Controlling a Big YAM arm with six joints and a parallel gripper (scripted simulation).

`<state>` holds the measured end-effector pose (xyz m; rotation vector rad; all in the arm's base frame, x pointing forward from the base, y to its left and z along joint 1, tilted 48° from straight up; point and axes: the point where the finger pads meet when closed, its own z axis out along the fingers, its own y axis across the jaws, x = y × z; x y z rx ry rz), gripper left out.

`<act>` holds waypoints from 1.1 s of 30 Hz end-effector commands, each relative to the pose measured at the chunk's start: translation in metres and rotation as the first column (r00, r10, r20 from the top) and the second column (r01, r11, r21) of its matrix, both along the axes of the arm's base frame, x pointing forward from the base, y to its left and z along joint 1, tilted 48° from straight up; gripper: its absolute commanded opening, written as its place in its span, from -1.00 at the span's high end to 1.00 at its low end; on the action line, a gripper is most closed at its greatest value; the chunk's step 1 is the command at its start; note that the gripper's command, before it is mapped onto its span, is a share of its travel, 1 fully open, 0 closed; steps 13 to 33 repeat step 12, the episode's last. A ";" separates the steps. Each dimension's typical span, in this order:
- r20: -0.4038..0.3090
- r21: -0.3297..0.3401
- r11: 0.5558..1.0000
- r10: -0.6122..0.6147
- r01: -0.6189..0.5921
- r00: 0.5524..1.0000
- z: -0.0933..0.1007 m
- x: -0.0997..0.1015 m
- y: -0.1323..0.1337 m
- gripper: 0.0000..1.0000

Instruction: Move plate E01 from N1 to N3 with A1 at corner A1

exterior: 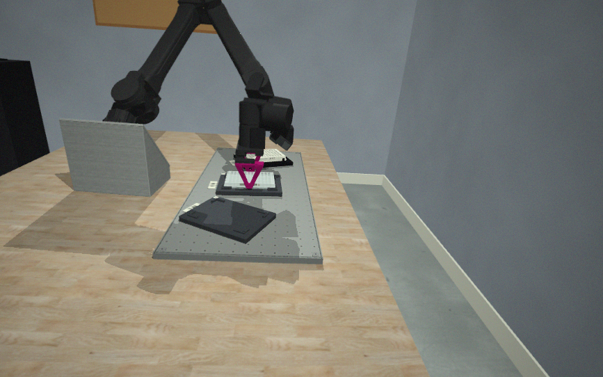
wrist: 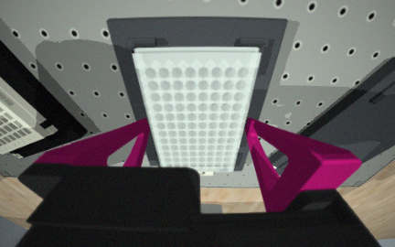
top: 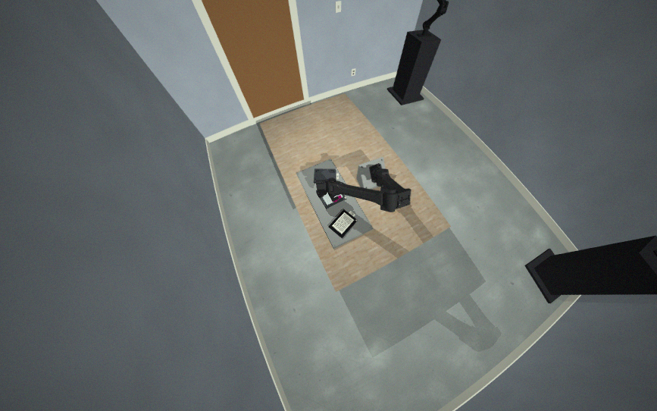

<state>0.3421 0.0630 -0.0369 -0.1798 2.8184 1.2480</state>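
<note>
Wooden table [exterior: 83, 280] under everything. Black arm [exterior: 243, 51] came down over it from above, wrist vertical.

Grey wedge block [exterior: 106, 158] stood well off to one side of the pincer, on the bare wood.

Perforated grey deck plate [exterior: 294, 234] lay directly below the pincer and carried three dark nests in a row.

Pincer [wrist: 197, 129] was spread to its widest and held nothing. Its magenta fingers hung down on either long side of a 96-well plate [wrist: 197, 105]. A thin dark sliver showed between the right-hand finger and the plate edge. On the other side I could not tell whether there was contact.

The plate lay straight below the pincer in the middle nest [wrist: 197, 29], wells up, and looked flat. No ID text was readable on it. There was only a small pale tag [wrist: 205, 173] at its near end.

Empty nest [wrist: 371, 114] lay to the right of the pincer in the wrist view, turned at an angle to the others.

Second well plate [wrist: 1, 119] sat on a black nest to the pincer's left in that view, well apart from the fingers. Its markings were too small to read.

White deck labels [exterior: 212, 183] sat just beside the nests, with the lettering illegible.
</note>
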 end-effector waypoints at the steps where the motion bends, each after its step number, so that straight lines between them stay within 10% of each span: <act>1: 0.037 -0.004 1.000 -0.019 0.019 0.999 0.010 0.014 -0.013 -1.00; 33: 0.055 -0.013 1.000 -0.018 0.019 0.998 0.034 0.020 -0.038 -1.00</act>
